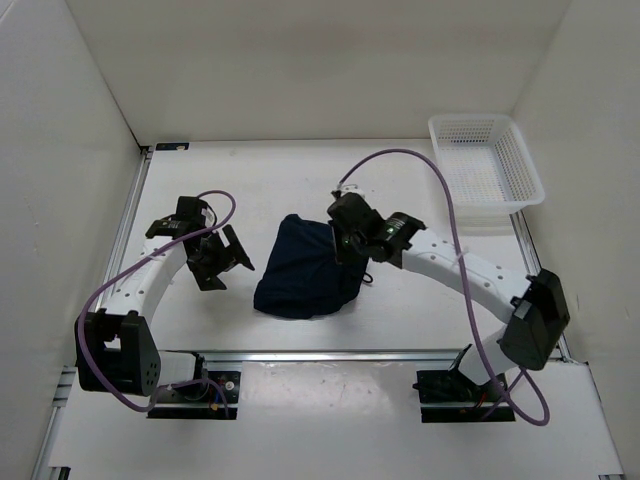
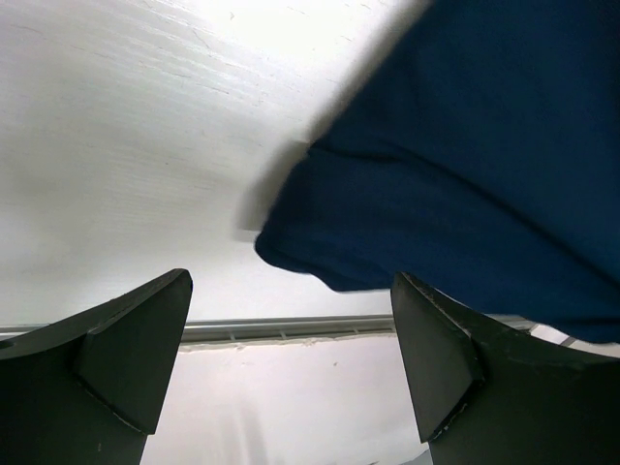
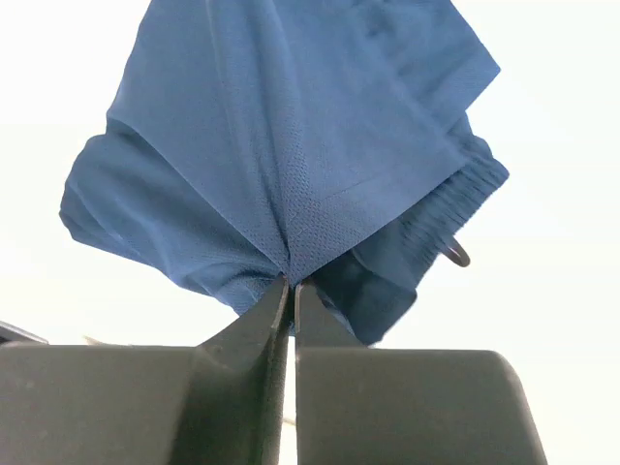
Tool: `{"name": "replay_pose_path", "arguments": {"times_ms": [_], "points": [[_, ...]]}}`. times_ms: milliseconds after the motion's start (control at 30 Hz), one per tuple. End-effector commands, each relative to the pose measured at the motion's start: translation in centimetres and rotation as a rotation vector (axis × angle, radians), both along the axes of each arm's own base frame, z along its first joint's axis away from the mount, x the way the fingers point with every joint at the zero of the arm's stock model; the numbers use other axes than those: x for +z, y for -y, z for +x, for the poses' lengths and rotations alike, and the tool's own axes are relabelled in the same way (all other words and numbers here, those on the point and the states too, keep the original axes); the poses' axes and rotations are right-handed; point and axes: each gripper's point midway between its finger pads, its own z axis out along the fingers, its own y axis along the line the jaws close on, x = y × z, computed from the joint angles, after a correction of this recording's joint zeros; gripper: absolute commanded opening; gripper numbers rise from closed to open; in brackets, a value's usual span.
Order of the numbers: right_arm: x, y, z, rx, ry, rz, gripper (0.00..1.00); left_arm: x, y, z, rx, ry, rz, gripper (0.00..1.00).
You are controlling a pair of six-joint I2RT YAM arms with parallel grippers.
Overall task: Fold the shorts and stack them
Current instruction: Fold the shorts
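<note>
1. The shorts (image 1: 300, 275) are found at the centre of the overhead view, bunched in a rough heap on the worktop (image 1: 260, 190). They lie between the two arms and well apart from the white basket (image 1: 470, 118) at the upper right.
2. The right tool (image 3: 291, 283) is closed on a pinch of the cloth. In its wrist view the fabric is drawn into folds that fan out from the shut fingers.
3. The left tool (image 2: 291, 281) is held open with nothing between its fingers, just beside the left edge of the heap. A rounded corner of cloth is seen near the middle of its wrist view.
4. The cloth is judged light, soft and limp. It is expected to sag and slide rather than hold a shape, so a crease is likely to be kept only when pressed flat on the worktop.
5. A firmer hold is probably offered by the gathered waistband (image 3: 470, 182), seen at the right of the right wrist view above the drawstring loop (image 3: 457, 255), or by a hem corner. By a mid-panel pinch the cloth is only dragged into a bunch.
6. Which layers are caught in the pinch cannot be told. The leg openings and the full outline are hidden within the heap. Whether the cloth is lifted clear or resting cannot be made out.
</note>
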Motion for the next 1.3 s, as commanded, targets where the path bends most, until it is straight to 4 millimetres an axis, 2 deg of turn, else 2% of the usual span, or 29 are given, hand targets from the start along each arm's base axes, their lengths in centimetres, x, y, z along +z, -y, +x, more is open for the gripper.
{"name": "replay_pose_path", "arguments": {"times_ms": [0, 33, 67, 133, 200, 233, 267, 333, 433, 567, 667, 733, 767, 833, 933, 1000, 1033, 1133, 1167, 1200, 1267], "points": [[-1.1, 3.6, -0.8, -0.042, -0.003, -0.097, 0.0, 1.6, 0.6, 0.7, -0.038, 0.068, -0.027, 0.95], [-1.3, 4.1, -0.9, -0.06, -0.008, -0.094, 0.0, 1.4, 0.6, 0.7, -0.038, 0.059, -0.026, 0.95], [-2.5, 4.8, -1.3, -0.072, -0.026, -0.122, 0.0, 1.4, 0.7, 0.7, -0.049, 0.061, -0.032, 0.95], [-3.6, 5.4, -1.8, -0.092, -0.053, -0.136, 0.0, 1.0, 0.7, 0.7, -0.049, 0.04, -0.031, 0.95], [-6.1, 6.6, -2.1, -0.129, -0.099, -0.193, 0.03, 0.7, 1.0, 0.6, -0.06, 0.03, -0.03, 0.95], [-6.9, 6.6, -2.4, -0.142, -0.124, -0.197, 0.25, 0.7, 1.0, 0.6, -0.06, 0.03, -0.03, 0.95], [-7.3, 6.6, -2.4, -0.142, -0.131, -0.207, 0.38, 0.7, 1.2, 0.7, -0.078, 0.031, -0.027, 0.95], [-7.9, 6.7, -2.7, -0.167, -0.149, -0.209, 0.41, 0.7, 1.5, 0.5, -0.091, 0.031, -0.028, 0.95], [-6.5, 6.8, -2.4, -0.182, -0.117, -0.176, 0.42, 1.1, 2.1, 0.9, -0.109, 0.042, -0.029, 0.95], [-2.8, 6.1, -1.6, -0.178, -0.057, -0.116, 0.42, 1.4, 3.3, 1.5, -0.14, 0.036, -0.033, 0.95], [-0.4, 5.1, -1.4, -0.162, -0.043, -0.051, 0.39, 1.8, 5.2, 2.0, -0.176, 0.03, -0.051, 0.96], [-0.1, 4.8, -1.4, -0.157, -0.044, -0.038, 0.34, 2.1, 6.8, 2.7, -0.184, 0.045, -0.116, 0.96], [0.0, 4.4, -1.5, -0.155, -0.041, -0.026, 0.29, 2.0, 7.3, 2.8, -0.199, 0.052, -0.126, 0.94], [0.0, 3.0, -2.0, -0.113, -0.063, 0.045, 0.26, 0.6, 7.8, 2.9, -0.198, 0.01, -0.114, 0.88], [-2.8, 1.5, -2.6, -0.079, -0.133, 0.067, 0.19, -1.7, 9.2, 2.5, -0.243, -0.051, -0.101, 0.81], [-5.5, 1.2, -3.7, -0.052, -0.203, 0.053, 0.13, -3.1, 9.5, 2.0, -0.26, -0.081, -0.071, 0.75], [-7.1, 0.8, -4.1, -0.028, -0.237, 0.044, 0.1, -4.1, 9.9, 1.1, -0.283, -0.116, -0.062, 0.72], [-11.2, 2.1, -5.4, -0.022, -0.314, -0.035, 0.02, -4.9, 10.4, 0.1, -0.296, -0.13, -0.031, 0.62], [-12.6, 2.6, -5.5, -0.035, -0.324, -0.074, 0.01, -5.5, 10.8, -1.2, -0.314, -0.159, -0.024, 0.61], [-14.0, 3.6, -6.3, -0.04, -0.354, -0.111, 0.0, -5.8, 10.9, -1.7, -0.326, -0.165, -0.01, 0.59], [-15.7, 4.7, -6.4, -0.06, -0.369, -0.15, 0.0, -6.0, 11.4, -3.3, -0.341, -0.176, 0.002, 0.56]]}}
